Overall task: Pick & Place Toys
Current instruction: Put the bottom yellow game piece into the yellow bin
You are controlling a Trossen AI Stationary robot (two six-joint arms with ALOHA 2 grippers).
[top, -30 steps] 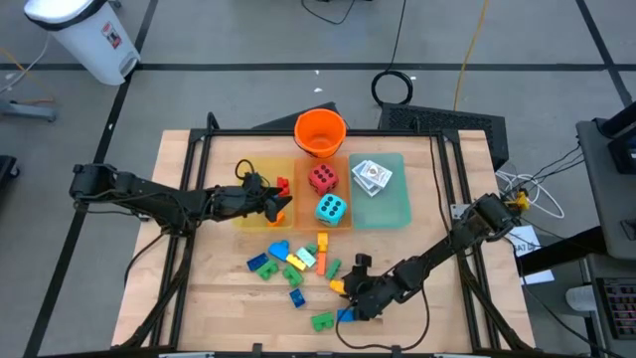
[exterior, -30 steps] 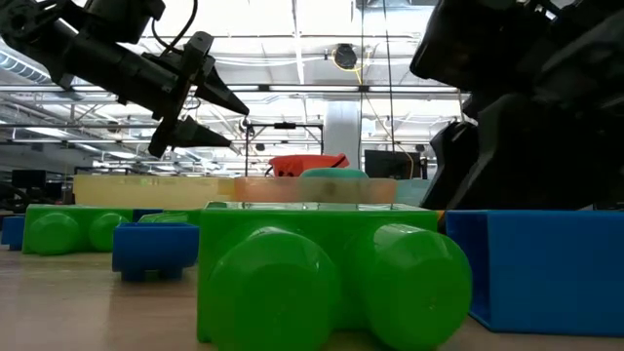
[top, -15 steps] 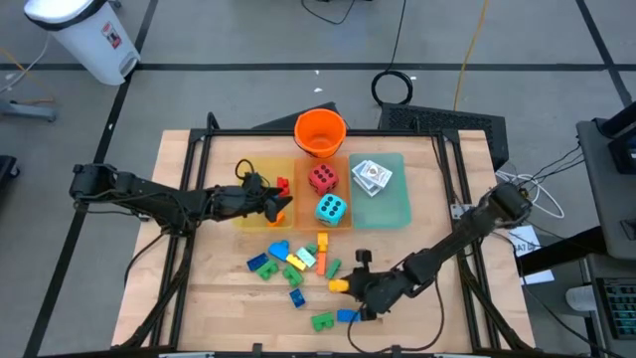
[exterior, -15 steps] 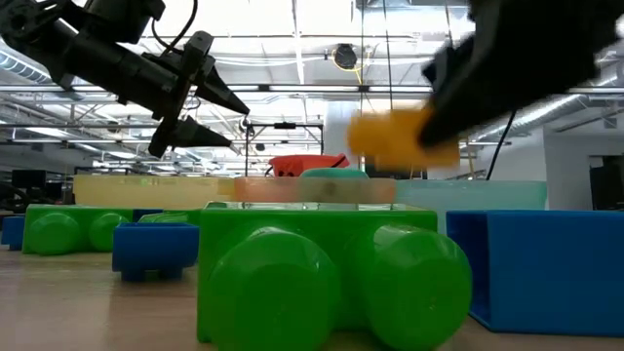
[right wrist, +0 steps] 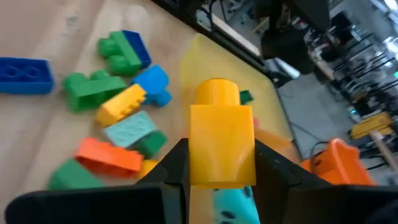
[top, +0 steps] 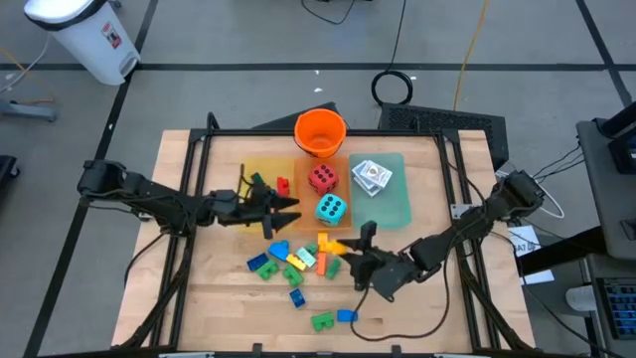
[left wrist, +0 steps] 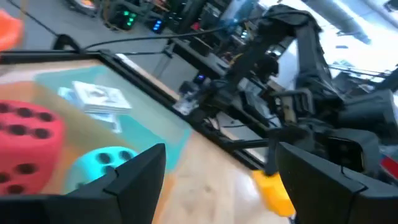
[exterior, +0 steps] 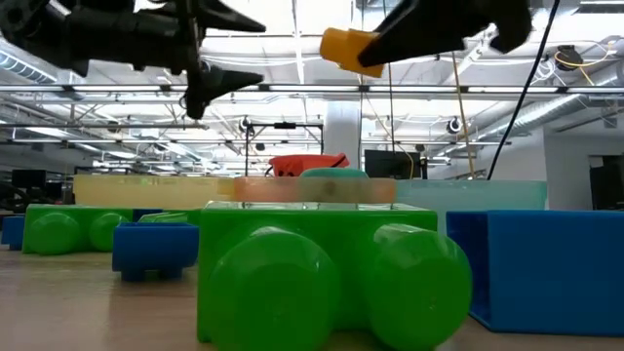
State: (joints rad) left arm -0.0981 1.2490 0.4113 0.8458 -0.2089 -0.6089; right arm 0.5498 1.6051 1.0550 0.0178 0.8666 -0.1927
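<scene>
My right gripper [top: 343,249] is shut on a yellow brick [top: 335,245], high above the table beside the pile of loose coloured bricks [top: 288,261]. The brick also shows in the low view [exterior: 347,49]. My left gripper [top: 294,212] is open and empty, raised over the near edge of the yellow tray [top: 260,171], left of the teal die [top: 331,209]. The red die [top: 321,179] rests on the orange tray. The white card packs [top: 371,175] lie on the green tray. A green brick [exterior: 322,283] and a blue brick [exterior: 546,268] lie near the table's front edge. My right gripper pinches the yellow brick by two opposite side faces [right wrist: 198,163] between its two fingers [right wrist: 168,171]. The fingers come nearly level from the table's right. The brick is lifted clear of the table, and its stud end [right wrist: 217,92] points away from the gripper.
The orange bucket [top: 320,132] stands at the table's far edge behind the trays. A red brick [top: 282,185] lies in the yellow tray. Bare wood shows left of the brick pile and at the near right.
My right gripper has risen from the table near the front edge with the yellow brick and carried it toward the far edge and the trays. The brick is now lifted well clear. My left gripper has risen above the yellow tray and stays open.
</scene>
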